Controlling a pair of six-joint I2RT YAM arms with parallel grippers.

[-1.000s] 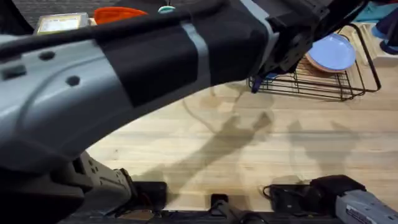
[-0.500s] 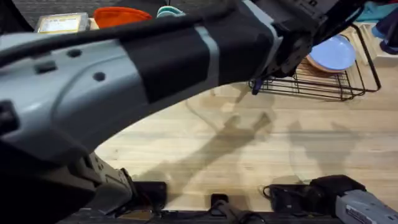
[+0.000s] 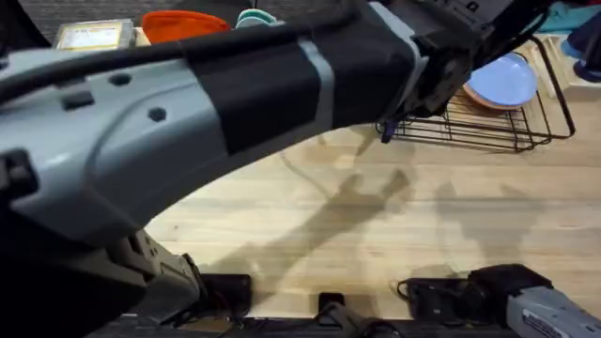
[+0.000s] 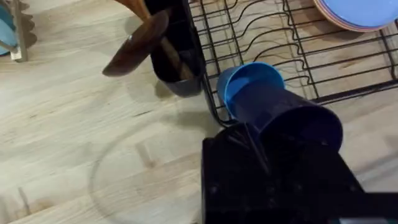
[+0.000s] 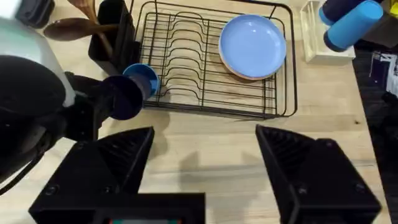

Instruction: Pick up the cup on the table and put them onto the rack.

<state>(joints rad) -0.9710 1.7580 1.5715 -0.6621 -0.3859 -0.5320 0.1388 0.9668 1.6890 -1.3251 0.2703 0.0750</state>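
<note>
Here, left jaws clamp cup (image 4: 273, 106) beside rack (image 4: 298, 56); right jaws wide.

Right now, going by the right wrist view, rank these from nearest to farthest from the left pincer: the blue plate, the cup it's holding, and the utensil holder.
1. The cup, held in the left pincer, at the rack's corner.
2. The utensil holder, just beyond that corner.
3. The blue plate, across the rack.
</note>
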